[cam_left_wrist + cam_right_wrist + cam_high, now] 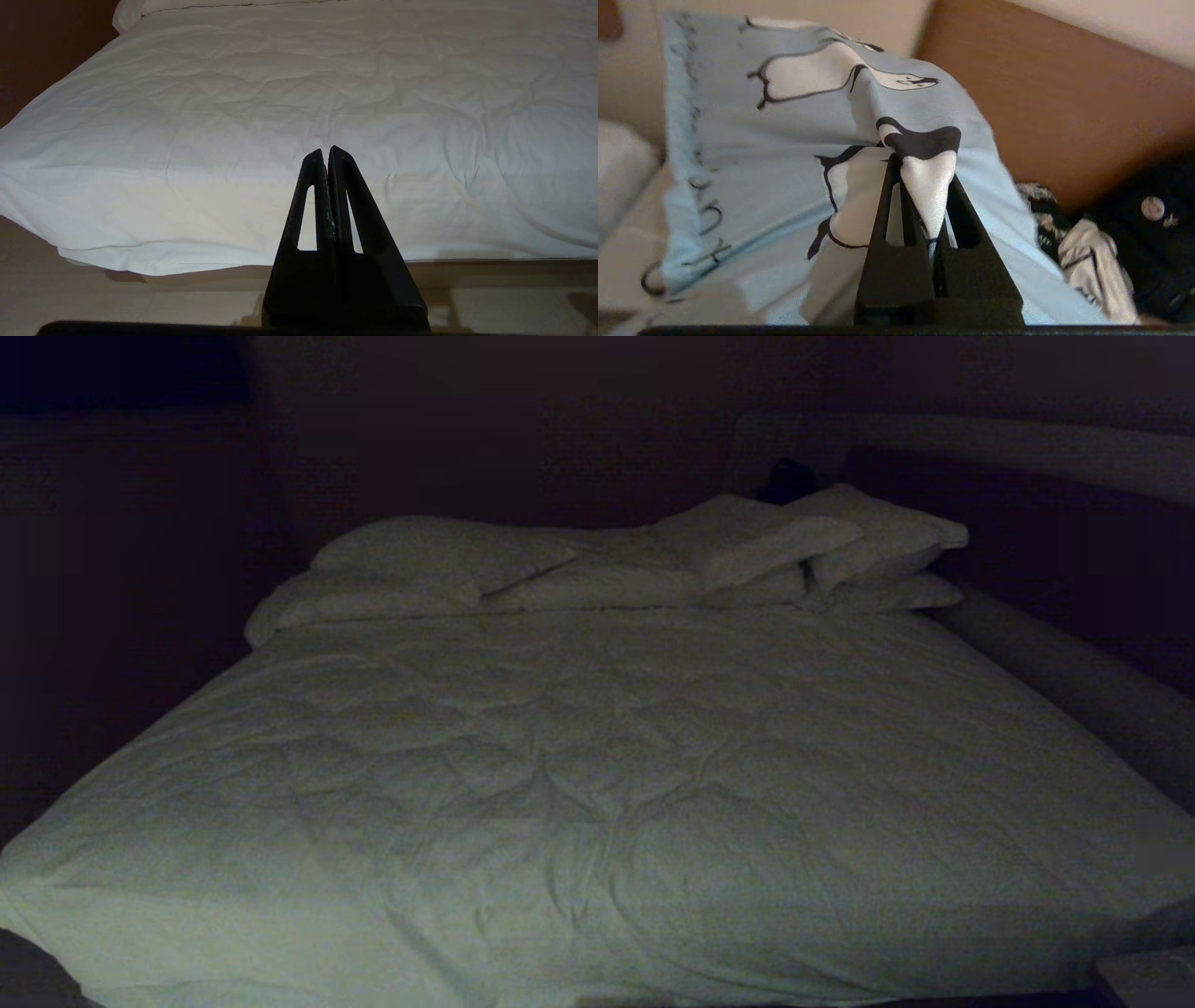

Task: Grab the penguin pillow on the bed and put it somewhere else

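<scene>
The penguin pillow [794, 140], pale blue with black-and-white penguins, fills the right wrist view and hangs bunched and tilted. My right gripper [924, 170] is shut on a pinched fold of its fabric, which sticks up between the fingers. The pillow and both arms are outside the head view. There the bed [597, 756] lies under a wrinkled white quilted duvet. My left gripper [326, 151] is shut on nothing and held low in front of the bed's [233, 116] near edge.
Plain white pillows [439, 555] [747, 541] [878, 537] lie at the bed's head. A dark object [789, 481] sits behind them. A padded frame [1074, 681] runs along the bed's right side. Beside the held pillow are a brown panel [1064, 102] and dark patterned cloth [1087, 252].
</scene>
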Controlling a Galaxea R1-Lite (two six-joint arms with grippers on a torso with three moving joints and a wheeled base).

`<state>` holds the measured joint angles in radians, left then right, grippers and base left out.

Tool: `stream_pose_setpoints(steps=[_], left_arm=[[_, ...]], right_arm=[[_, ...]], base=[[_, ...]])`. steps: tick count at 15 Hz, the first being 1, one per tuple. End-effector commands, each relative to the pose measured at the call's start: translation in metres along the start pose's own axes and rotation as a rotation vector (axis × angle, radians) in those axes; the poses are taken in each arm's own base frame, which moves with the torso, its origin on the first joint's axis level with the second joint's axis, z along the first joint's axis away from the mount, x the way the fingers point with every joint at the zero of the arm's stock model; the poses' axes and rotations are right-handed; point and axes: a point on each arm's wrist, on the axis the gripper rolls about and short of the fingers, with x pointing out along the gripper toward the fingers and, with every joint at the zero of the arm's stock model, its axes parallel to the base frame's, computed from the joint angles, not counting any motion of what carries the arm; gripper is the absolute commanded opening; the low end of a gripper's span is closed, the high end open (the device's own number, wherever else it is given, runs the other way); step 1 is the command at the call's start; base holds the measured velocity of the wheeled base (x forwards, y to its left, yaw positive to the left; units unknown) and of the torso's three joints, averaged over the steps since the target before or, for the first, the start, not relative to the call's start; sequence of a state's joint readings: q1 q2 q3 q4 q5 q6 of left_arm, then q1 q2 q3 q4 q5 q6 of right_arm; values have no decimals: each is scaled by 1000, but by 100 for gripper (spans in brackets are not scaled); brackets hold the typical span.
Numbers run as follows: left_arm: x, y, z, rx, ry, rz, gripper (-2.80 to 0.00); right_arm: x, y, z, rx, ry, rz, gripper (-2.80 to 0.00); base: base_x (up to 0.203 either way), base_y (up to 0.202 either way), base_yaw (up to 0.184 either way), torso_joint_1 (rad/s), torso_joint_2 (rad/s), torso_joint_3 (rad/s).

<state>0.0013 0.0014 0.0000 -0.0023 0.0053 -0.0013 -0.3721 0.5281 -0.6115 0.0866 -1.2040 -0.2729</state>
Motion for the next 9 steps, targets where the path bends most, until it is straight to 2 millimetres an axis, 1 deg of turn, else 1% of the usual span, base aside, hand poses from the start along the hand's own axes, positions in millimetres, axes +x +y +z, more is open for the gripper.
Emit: stream_pose_setpoints(steps=[1, 3, 5, 9], left_arm=[[0, 0, 0, 0, -1, 0, -280], [0, 0, 0, 0, -1, 0, -280], [0, 0, 0, 0, -1, 0, -280], [0, 0, 0, 0, -1, 1, -280]], right_arm=[[6, 18, 0, -80, 14, 72, -280], [11, 35, -3, -126, 35, 141, -280], [14, 46, -5, -120, 49, 228, -280], [14, 50, -3, -134, 47, 385, -280]], base=[[0, 0, 0, 0, 0, 0], [0, 0, 0, 0, 0, 0], [0, 0, 0, 0, 0, 0], [0, 0, 0, 0, 0, 0]])
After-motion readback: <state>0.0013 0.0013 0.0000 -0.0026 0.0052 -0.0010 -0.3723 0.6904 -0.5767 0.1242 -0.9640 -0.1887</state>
